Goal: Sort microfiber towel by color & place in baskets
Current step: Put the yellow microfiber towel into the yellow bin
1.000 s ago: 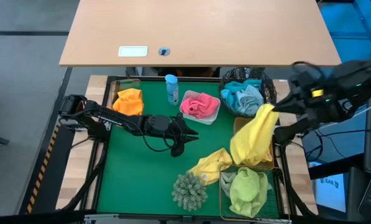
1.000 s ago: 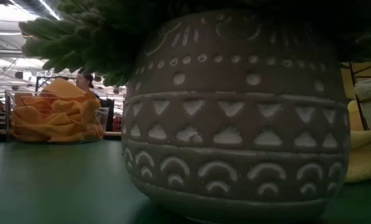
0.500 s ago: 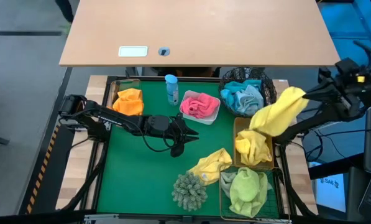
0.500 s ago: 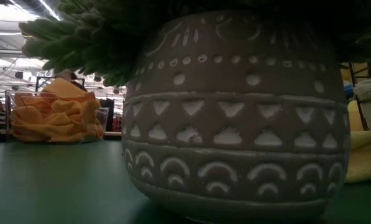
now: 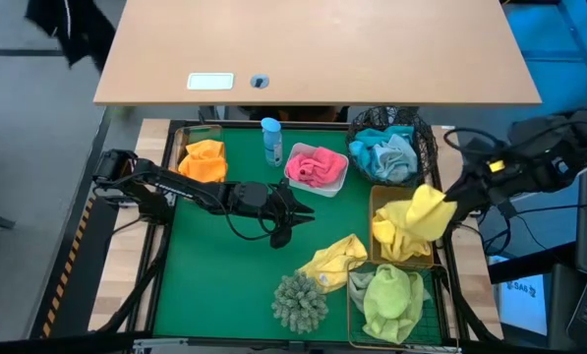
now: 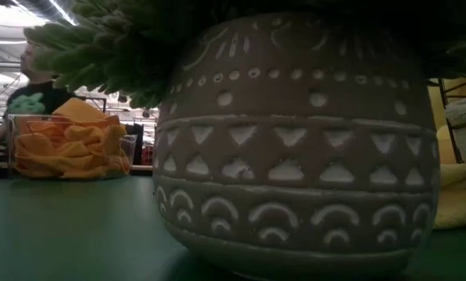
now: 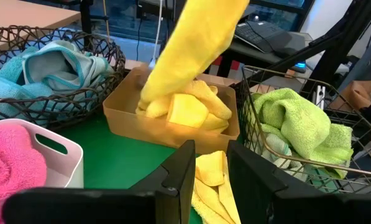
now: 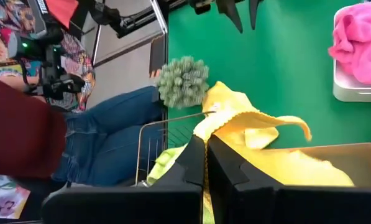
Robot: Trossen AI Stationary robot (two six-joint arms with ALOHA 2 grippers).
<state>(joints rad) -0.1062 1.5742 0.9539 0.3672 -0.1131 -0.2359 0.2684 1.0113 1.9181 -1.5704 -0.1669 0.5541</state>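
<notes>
My right gripper (image 5: 452, 200) is shut on a yellow microfiber towel (image 5: 421, 209) over the tan tub (image 5: 377, 200) at the table's right side; more yellow cloth (image 7: 188, 109) lies in that tub. A second yellow towel (image 5: 334, 259) lies spread on the green mat. My left gripper (image 5: 283, 224) hovers open at mid-table with nothing between its fingers (image 7: 179, 180). Orange towels (image 5: 204, 160) fill the clear tub. Pink ones (image 5: 316, 165) fill the white tub. Teal ones (image 5: 383, 150) are in the black mesh basket, and pale green ones (image 5: 391, 295) in a gold wire basket. My right gripper pinches the yellow towel's upper end (image 8: 204, 208) between its two fingers (image 8: 194, 168). The fingers slant down from the table's right side. The towel hangs below them (image 7: 197, 43), and its lower part rests on the yellow cloth in the tan tub.
A shaggy grey-green plant (image 5: 300, 300) in a patterned pot (image 6: 295, 140) stands at the mat's near edge. A small blue bottle (image 5: 270, 141) stands at the far edge. A wooden tabletop (image 5: 313, 49) lies beyond. A person in jeans (image 8: 104, 143) is beside the table.
My right gripper has swung up toward the table's right edge with the yellow towel, then sunk back toward the tan tub, tipping downward. The towel hung long and stretched. Now it is gathered, with its lower part bunched in the tub.
</notes>
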